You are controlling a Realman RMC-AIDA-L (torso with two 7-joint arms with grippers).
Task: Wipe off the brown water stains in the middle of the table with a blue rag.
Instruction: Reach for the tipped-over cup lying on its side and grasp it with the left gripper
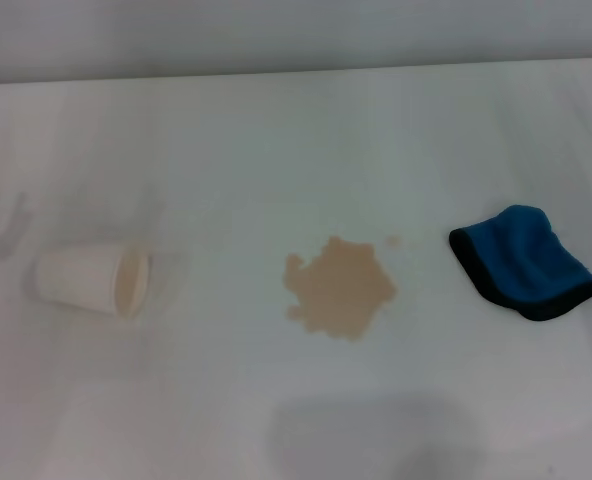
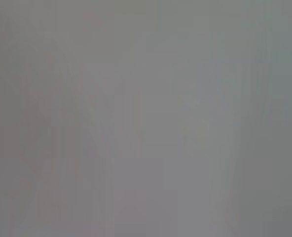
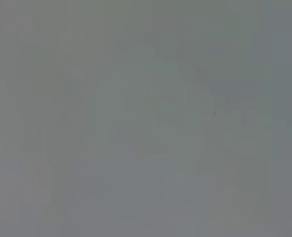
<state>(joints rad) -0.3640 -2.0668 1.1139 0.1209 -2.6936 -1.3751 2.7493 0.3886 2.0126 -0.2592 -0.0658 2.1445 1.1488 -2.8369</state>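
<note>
The brown water stains [image 1: 339,287] lie as a tan lobed blotch in the middle of the white table [image 1: 276,140], with a tiny spot [image 1: 394,240] just beyond its right side. The blue rag [image 1: 524,262], crumpled with black edging, lies on the table to the right of the blotch, apart from it. Neither gripper nor arm shows in the head view. Both wrist views show only a plain grey blank surface.
A white paper cup [image 1: 91,279] with a beige inside lies on its side at the left, mouth toward the blotch. The table's far edge [image 1: 296,72] meets a grey wall at the back.
</note>
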